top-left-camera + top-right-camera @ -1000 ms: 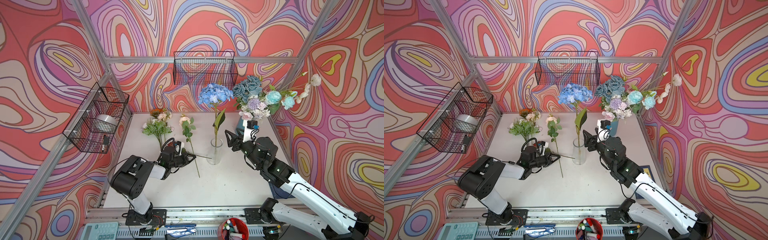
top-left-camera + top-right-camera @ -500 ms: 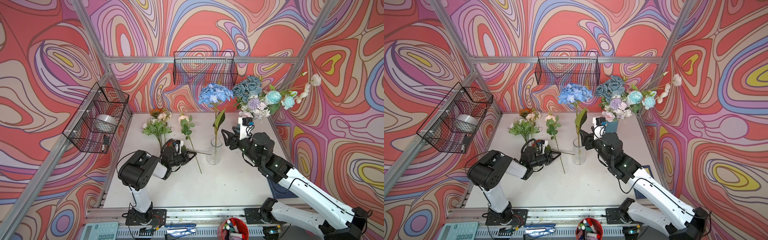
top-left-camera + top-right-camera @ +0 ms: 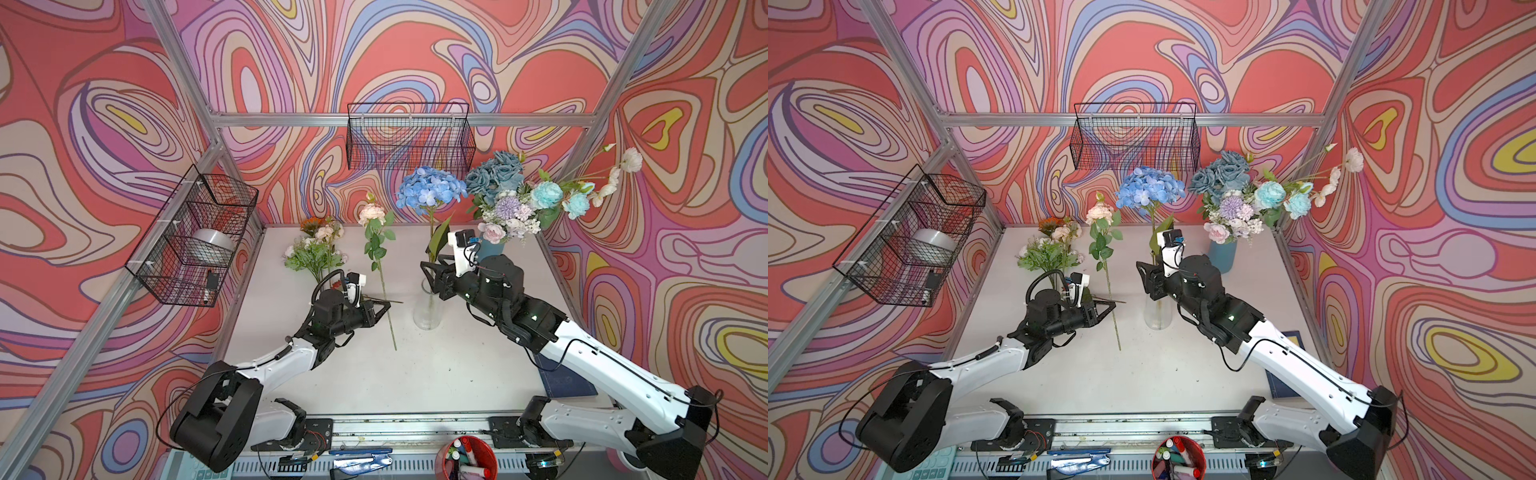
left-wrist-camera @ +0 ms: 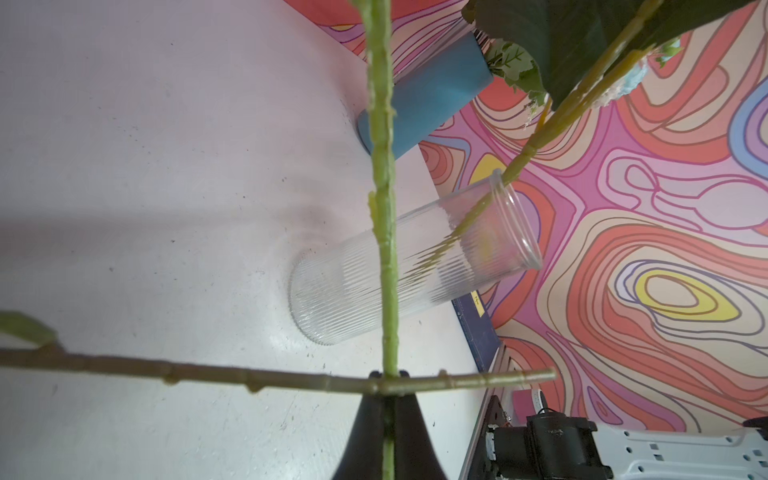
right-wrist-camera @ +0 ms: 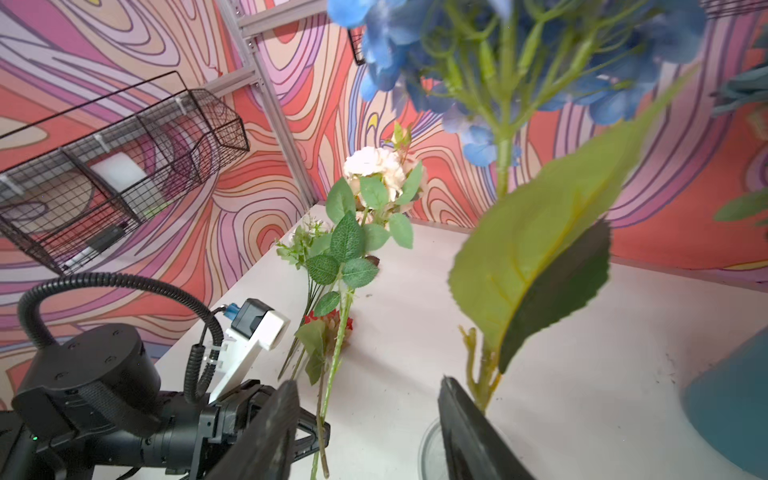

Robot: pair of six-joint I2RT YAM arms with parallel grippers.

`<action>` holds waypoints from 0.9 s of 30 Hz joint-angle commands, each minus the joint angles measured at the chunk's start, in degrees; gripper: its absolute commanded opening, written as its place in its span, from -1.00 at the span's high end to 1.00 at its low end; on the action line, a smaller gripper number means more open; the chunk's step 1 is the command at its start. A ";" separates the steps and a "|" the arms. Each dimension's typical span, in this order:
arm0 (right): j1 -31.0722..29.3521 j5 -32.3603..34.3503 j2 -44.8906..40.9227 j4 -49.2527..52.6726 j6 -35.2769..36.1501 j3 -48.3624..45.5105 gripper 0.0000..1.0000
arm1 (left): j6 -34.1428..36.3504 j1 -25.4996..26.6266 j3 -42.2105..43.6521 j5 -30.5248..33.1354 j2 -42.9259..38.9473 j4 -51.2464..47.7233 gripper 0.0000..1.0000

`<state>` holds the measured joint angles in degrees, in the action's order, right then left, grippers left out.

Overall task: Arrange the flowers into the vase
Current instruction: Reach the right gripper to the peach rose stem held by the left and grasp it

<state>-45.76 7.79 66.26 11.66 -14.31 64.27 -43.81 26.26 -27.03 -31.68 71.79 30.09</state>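
My left gripper point(image 3: 386, 304) point(image 3: 1112, 304) is shut on the green stem point(image 4: 384, 249) of a peach rose point(image 3: 372, 212) point(image 3: 1099, 212), low on the stem, with the bloom tilted up toward the back wall. In the left wrist view a brown stem point(image 4: 208, 370) crosses the left gripper point(image 4: 388, 376) at its tips. The clear ribbed vase point(image 3: 427, 311) point(image 3: 1158, 311) point(image 4: 415, 266) holds a blue hydrangea point(image 3: 430, 191) point(image 3: 1148, 189). My right gripper point(image 3: 428, 270) point(image 3: 1144, 270) point(image 5: 365, 415) hangs open above the vase's mouth, and the hydrangea's stem point(image 5: 484, 374) stands just past one finger. More flowers point(image 3: 316, 249) lie at the back left.
A blue vase point(image 3: 1223, 257) with a full bouquet point(image 3: 519, 199) stands at the back right. Wire baskets point(image 3: 409, 137) point(image 3: 195, 237) hang on the back and left walls. A dark notebook point(image 3: 565, 378) lies at the table's right edge, and a red pen cup point(image 3: 467, 459) is in front.
The left gripper has lifted the rose, tilting its bloom higher and further back. The right gripper has moved left to the vase's mouth, and its jaws have narrowed somewhat.
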 commanded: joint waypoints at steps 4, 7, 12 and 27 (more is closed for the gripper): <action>-4.25 -2.87 5.80 0.71 -2.09 3.29 -0.07 | 5.55 0.96 -1.89 3.37 -2.67 -7.33 1.00; -4.85 -3.20 9.29 -0.96 -4.52 3.54 -0.02 | 6.32 2.04 -1.85 4.79 -3.80 -6.51 1.00; -5.71 -2.12 16.84 -1.22 -8.29 6.58 0.08 | 6.14 3.64 1.62 8.21 -6.16 -2.23 1.00; -5.85 -0.95 29.37 -2.04 -13.57 11.97 0.35 | 6.94 3.80 3.72 9.04 -8.14 -0.26 1.00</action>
<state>-51.35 6.09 94.32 10.44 -26.68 74.87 -38.09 29.76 -23.83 -23.24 64.90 27.09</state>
